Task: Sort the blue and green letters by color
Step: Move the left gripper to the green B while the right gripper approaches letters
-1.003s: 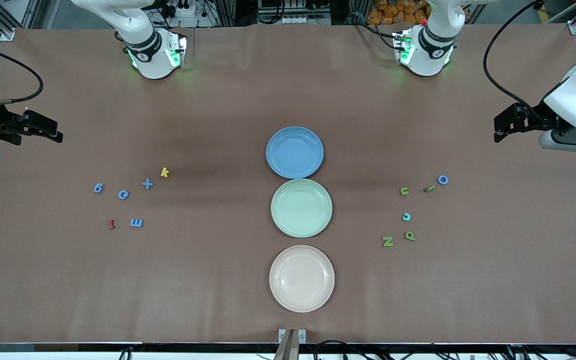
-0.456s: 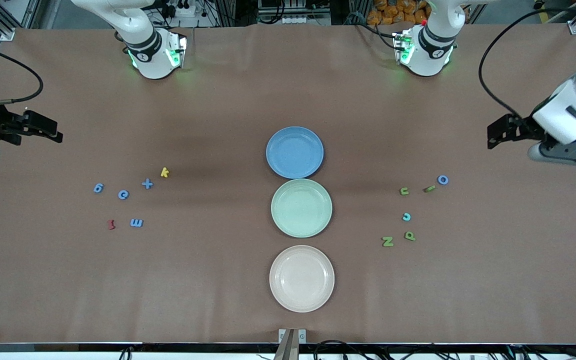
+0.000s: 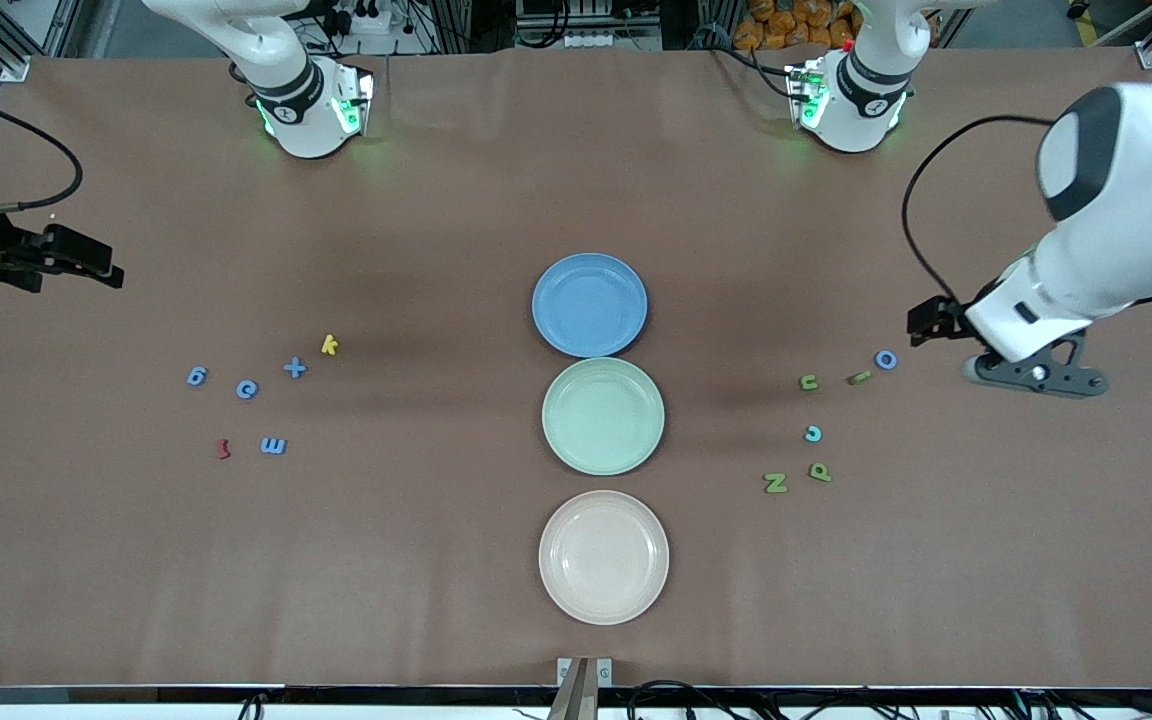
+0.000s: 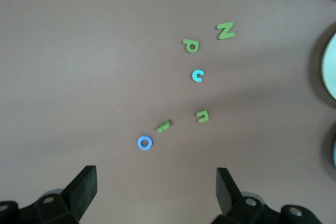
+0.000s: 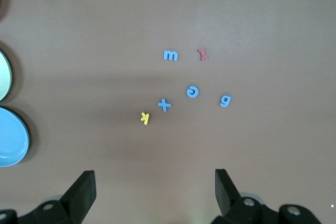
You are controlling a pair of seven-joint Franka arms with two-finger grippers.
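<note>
At the left arm's end lie a blue o [image 3: 886, 359], a blue c [image 3: 813, 433], and green i [image 3: 859, 377], n [image 3: 809, 381], p [image 3: 820, 471] and N [image 3: 775, 483]. At the right arm's end lie blue g [image 3: 196, 376], e [image 3: 247, 389], plus [image 3: 294, 368] and m [image 3: 273, 446]. My left gripper [image 3: 924, 322] is open and empty, over bare table just beside the blue o [image 4: 144, 142]. My right gripper [image 3: 88, 263] is open and empty, waiting over the table's right-arm end, clear of its letters [image 5: 192, 92].
A blue plate [image 3: 589, 304], a pale green plate [image 3: 603, 416] and a beige plate [image 3: 603, 557] stand in a row at mid-table, the beige one nearest the camera. A yellow y [image 3: 329, 345] and a dark red piece [image 3: 223, 449] lie among the right-arm-end letters.
My left arm has swung in from the table's end and come down toward the blue o. The right arm and all letters have not moved.
</note>
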